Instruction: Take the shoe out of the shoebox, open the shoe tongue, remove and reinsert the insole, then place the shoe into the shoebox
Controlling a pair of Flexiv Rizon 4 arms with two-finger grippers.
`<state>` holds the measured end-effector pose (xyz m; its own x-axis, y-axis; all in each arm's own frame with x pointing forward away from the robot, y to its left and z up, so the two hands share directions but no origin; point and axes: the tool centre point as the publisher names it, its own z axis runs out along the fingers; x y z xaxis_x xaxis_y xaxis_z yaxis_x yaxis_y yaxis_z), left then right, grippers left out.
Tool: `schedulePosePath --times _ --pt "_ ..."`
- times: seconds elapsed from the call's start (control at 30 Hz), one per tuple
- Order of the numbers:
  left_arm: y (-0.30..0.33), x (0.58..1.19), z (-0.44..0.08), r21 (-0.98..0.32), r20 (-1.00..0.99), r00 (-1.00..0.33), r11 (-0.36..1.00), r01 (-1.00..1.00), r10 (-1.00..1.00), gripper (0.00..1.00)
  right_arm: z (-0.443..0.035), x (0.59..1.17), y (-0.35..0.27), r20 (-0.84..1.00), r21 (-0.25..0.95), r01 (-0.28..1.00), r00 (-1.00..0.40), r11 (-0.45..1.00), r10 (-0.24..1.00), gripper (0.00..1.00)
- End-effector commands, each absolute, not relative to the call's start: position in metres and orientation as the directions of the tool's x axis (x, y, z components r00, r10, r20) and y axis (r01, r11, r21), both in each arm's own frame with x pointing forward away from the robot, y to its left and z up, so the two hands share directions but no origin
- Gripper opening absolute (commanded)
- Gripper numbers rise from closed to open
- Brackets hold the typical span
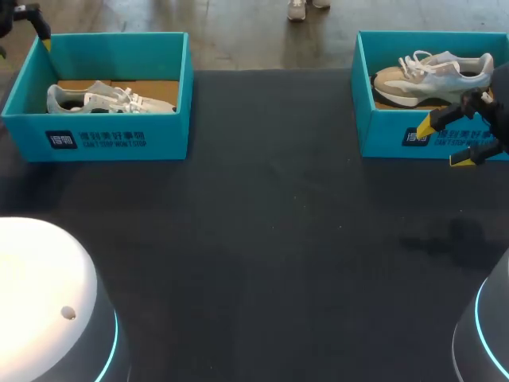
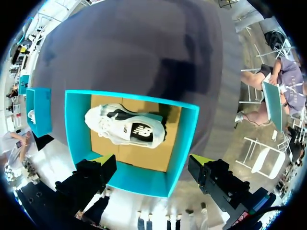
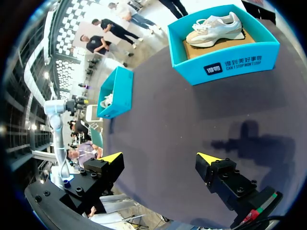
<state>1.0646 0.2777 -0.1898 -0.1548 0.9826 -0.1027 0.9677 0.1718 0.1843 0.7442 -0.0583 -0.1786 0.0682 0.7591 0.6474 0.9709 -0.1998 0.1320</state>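
Step in hand, my call: get a shoe out of its box; nothing is lifted yet. The left shoebox [image 1: 95, 139] sits at 10 o'clock on the table [image 1: 262, 239]. The white shoe [image 2: 127, 127] is inside, apparently lying on its side on the cardboard floor, one end close to a wall. The left gripper [image 2: 152, 160] hangs over that box near one wall, pointing down, with its fingers spread wide and holding nothing. In the head view only a bit of it shows, at the 10 o'clock corner. The right shoebox [image 1: 433, 131] is at 2 o'clock with a beige shoe [image 1: 433, 76] in it, sole down as far as I can tell. The right gripper [image 3: 160, 159] sits just in front of that box at about 3 o'clock. It is tilted low, looking across the table toward the box, with its fingers apart and empty. To do the pick well, I'd shift the left gripper in from the wall until it is over the shoe's middle. I'd then turn the wrist so the fingers span the shoe's narrow width rather than its length, drop inside the walls, and close on the collar or midfoot. The lift should go straight up so the toe clears the rim. The box looks light and might drag along, so a slow lift seems wise. Which shoe goes first I can't tell.
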Motion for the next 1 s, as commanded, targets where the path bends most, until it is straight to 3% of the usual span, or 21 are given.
schedulePosePath --times 0.03,0.3,1.0 --pt "0.28 1.061 -0.18 0.166 -0.117 -0.135 0.153 0.974 0.984 1.0 -0.179 0.744 -0.058 0.645 0.131 0.971 0.071 -0.201 0.761 1.0" --pt "0.281 1.052 -0.163 0.142 -0.163 -0.02 0.043 0.989 0.986 1.0 -0.179 0.744 -0.058 0.645 0.131 0.971 0.071 -0.201 0.761 1.0" --pt "0.281 1.052 -0.163 0.142 -0.163 -0.02 0.043 0.989 0.986 1.0 -0.179 0.744 -0.058 0.645 0.131 0.971 0.071 -0.201 0.761 1.0"
